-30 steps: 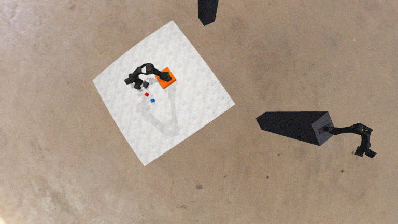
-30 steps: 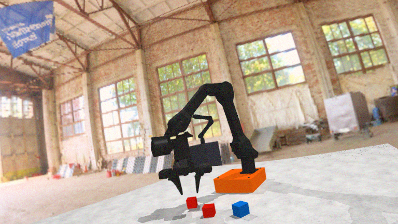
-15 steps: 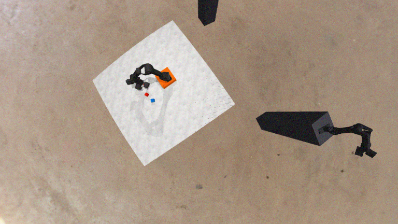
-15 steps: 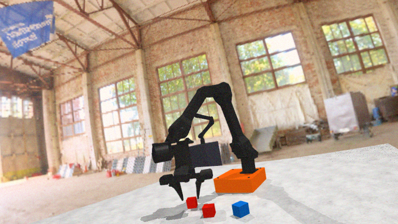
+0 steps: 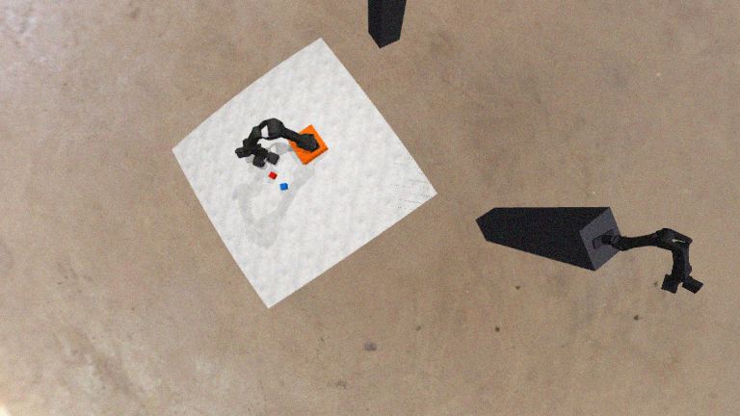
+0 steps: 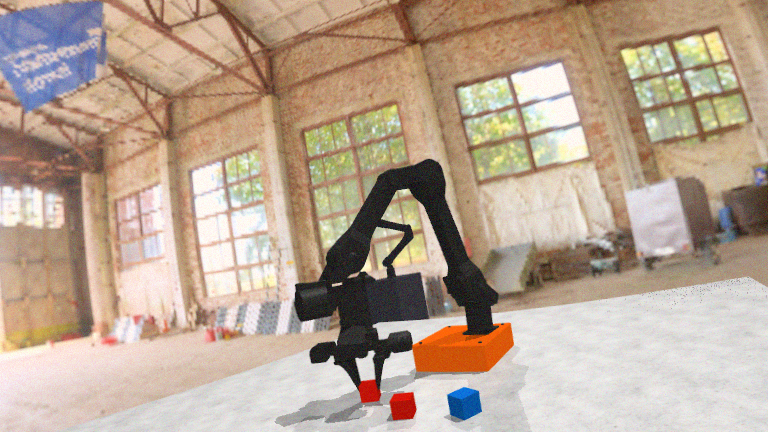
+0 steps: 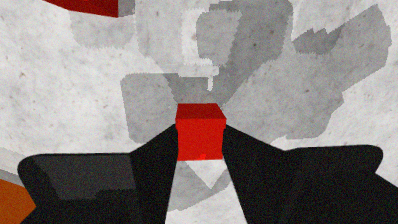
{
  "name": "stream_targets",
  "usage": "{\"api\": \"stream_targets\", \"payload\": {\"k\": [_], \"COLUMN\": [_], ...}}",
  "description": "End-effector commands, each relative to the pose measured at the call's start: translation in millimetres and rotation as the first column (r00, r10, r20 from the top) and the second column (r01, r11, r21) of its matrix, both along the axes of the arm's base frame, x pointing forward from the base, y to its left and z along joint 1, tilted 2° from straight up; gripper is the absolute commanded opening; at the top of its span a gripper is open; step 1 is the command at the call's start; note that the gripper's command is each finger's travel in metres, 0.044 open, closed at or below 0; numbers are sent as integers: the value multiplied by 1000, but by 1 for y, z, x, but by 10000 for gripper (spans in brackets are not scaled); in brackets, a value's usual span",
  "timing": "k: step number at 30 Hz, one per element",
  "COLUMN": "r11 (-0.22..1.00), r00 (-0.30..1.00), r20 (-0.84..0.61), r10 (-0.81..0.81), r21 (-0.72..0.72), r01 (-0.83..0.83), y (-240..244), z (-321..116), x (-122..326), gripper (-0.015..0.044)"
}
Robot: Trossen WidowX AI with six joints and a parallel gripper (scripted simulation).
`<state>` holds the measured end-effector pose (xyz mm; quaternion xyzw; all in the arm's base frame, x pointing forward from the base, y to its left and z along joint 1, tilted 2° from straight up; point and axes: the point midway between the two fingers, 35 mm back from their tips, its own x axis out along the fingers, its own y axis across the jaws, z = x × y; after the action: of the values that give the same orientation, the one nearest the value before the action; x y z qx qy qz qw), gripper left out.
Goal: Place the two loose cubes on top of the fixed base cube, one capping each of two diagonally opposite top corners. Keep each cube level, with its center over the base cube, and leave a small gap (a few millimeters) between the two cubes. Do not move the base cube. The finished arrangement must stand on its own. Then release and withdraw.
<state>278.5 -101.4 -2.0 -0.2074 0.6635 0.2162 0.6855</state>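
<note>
- A blue banner [image 6: 53, 51] hangs at the upper left of the exterior view; it bears several lines of pale lettering, too blurred to read.
- The gripper [image 5: 266, 160] [image 6: 369, 382] [image 7: 199, 129] points down, its fingers partly open and closed in on one red cube [image 6: 369, 391] [image 7: 201, 139], which they have hold of.
- This held cube lies between the fingertips, one finger against each of two opposite sides, as the wrist view shows. Its lower part reaches below the tips in the exterior view. Whether its underside touches the white surface [image 5: 330, 232] [image 6: 617, 349] [image 7: 45, 100] cannot be told for certain.
- From above, the held cube is hidden by the gripper.
- The second red cube [image 5: 273, 175] [image 6: 402, 406] [image 7: 92, 4] sits on the white surface, outside the fingers, near the held one and apart from it; the wrist view cuts it off at the top edge.
- The blue cube [image 5: 283, 186] [image 6: 464, 403] sits on the same surface, apart from both red cubes, with nothing stacked on it. The second red cube is nearer to it than the held one.
- The arm stands on an orange base [image 5: 304, 158] [image 6: 451, 357] [image 7: 12, 203], behind the cubes in the exterior view.
</note>
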Motion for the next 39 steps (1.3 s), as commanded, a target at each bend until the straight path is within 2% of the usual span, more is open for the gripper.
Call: {"api": "stream_targets", "payload": {"k": [1, 34, 39], "r11": [1000, 1000, 1000], "r00": [1000, 1000, 1000], "r20": [-4, -4, -4], "r10": [-2, -2, -2], "r21": [-1, -1, -1], "r01": [2, 2, 2], "y": [0, -3, -3], "z": [1, 104, 109], "x": [-1, -1, -2], "gripper": [105, 105, 105]}}
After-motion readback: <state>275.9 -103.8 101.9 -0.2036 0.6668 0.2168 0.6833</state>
